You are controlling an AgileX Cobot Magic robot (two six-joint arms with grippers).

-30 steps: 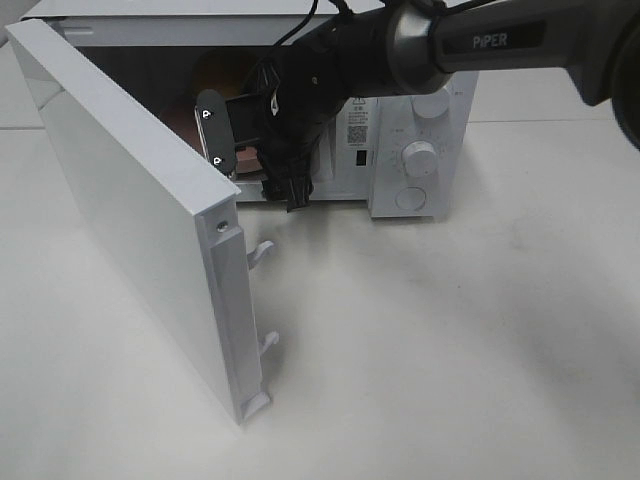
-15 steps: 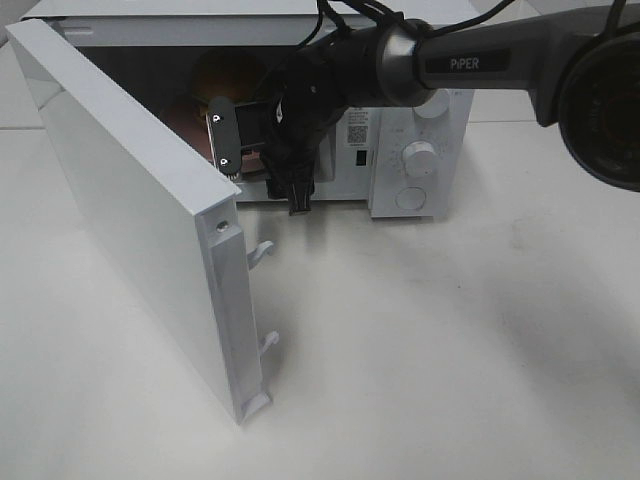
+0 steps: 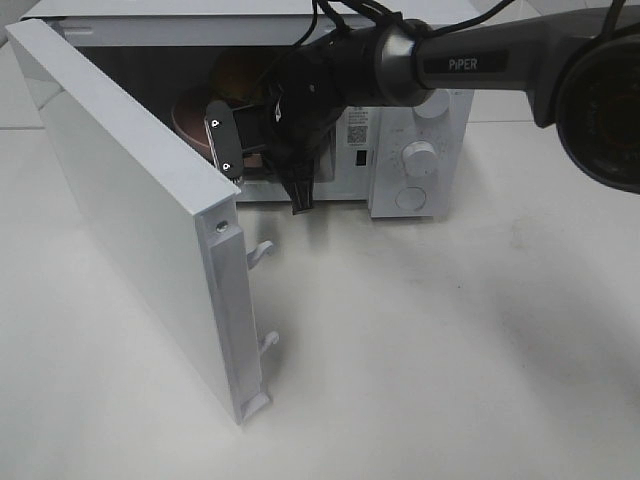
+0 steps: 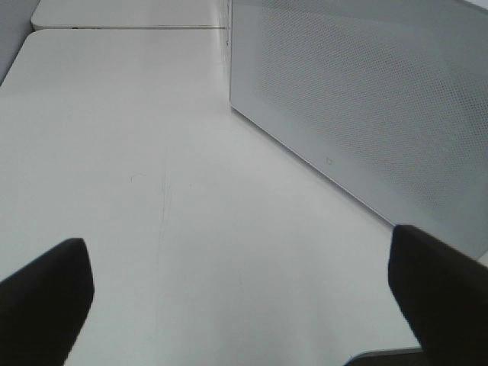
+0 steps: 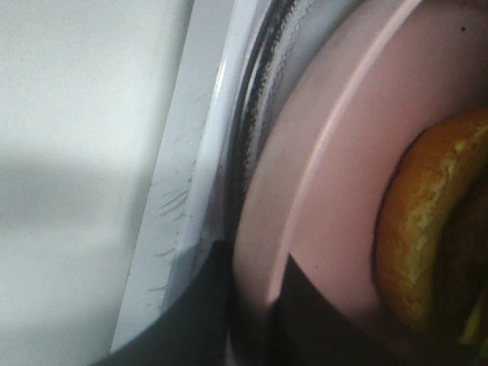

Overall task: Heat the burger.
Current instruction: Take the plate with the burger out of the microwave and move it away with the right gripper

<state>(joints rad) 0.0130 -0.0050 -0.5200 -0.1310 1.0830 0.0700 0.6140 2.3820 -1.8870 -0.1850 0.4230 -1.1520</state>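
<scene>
Microwave door (image 3: 140,215): swung wide open.
Left gripper (image 4: 244,293): jaws wide apart over bare table (image 4: 137,168).
Right gripper (image 5: 255,301): clamped on pink plate (image 5: 320,206) rim.
Burger (image 5: 427,244): golden bun, yellow cheese, on plate, inside microwave (image 3: 420,150).

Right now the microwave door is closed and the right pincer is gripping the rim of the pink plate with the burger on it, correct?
Not quite. The microwave door stands wide open, as the exterior high view shows. The rest holds: the right pincer grips the pink plate rim, with the burger on it.
</scene>
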